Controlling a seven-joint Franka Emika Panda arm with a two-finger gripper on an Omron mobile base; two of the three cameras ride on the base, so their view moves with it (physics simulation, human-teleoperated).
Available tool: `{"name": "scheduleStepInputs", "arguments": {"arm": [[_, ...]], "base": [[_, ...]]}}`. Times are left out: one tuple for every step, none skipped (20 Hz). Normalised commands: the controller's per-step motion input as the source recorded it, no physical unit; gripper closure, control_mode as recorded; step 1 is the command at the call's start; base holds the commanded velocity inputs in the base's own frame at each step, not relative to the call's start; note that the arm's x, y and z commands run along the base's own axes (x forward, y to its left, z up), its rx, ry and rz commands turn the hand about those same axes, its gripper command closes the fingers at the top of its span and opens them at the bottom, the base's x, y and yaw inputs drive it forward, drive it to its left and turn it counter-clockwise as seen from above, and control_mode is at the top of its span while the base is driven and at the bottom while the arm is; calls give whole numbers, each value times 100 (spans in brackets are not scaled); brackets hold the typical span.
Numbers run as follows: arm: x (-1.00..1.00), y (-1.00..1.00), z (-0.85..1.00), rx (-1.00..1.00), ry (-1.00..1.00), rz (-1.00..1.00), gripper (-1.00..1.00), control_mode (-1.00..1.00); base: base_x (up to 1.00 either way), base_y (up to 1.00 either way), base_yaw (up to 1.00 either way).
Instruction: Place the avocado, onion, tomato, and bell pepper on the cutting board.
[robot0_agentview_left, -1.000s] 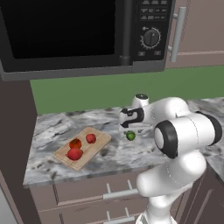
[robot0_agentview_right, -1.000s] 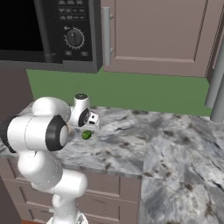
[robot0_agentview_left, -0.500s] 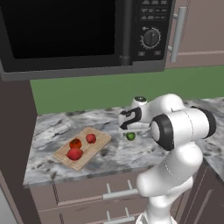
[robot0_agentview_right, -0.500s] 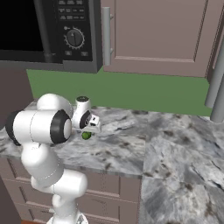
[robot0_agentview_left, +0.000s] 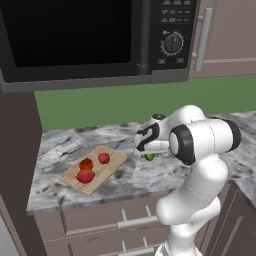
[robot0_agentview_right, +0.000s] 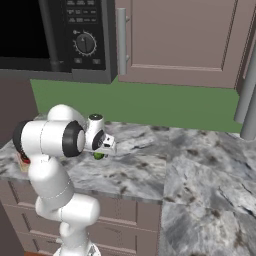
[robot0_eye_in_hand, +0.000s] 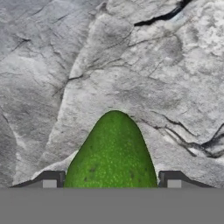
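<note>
Avocado (robot0_eye_in_hand: 112, 153) sits on the marble counter (robot0_eye_in_hand: 65, 57) between the gripper (robot0_eye_in_hand: 112, 180) tips, jaws snug against its sides, seemingly clamped. Grasp step in hand; next call: lift and carry to the cutting board (robot0_agentview_left: 111, 165) beside three red vegetables.

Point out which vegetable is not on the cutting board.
The avocado: green, on the marble counter between the fingers; the three red ones lie on the cutting board.
</note>
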Motion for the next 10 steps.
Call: {"name": "scheduleStepInputs", "arguments": {"arm": [[0,0,0,-2,0,0,100,-100],[-9,0,0,-2,-5,0,100,-100],[-14,0,7,-1,-7,0,100,-100],[-16,0,8,0,-7,0,100,-100],[-26,0,16,0,-8,0,100,-100],[-29,0,20,0,-9,0,100,-100],[-31,0,26,0,-9,0,100,-100],[-36,0,38,0,-12,0,100,-100],[-31,0,42,0,-11,0,100,-100],[-31,0,49,0,-12,0,100,-100]], "base": [[0,0,0],[0,0,0],[0,0,0],[0,0,0],[0,0,0],[0,0,0],[0,0,0],[0,0,0],[0,0,0],[0,0,0]]}}
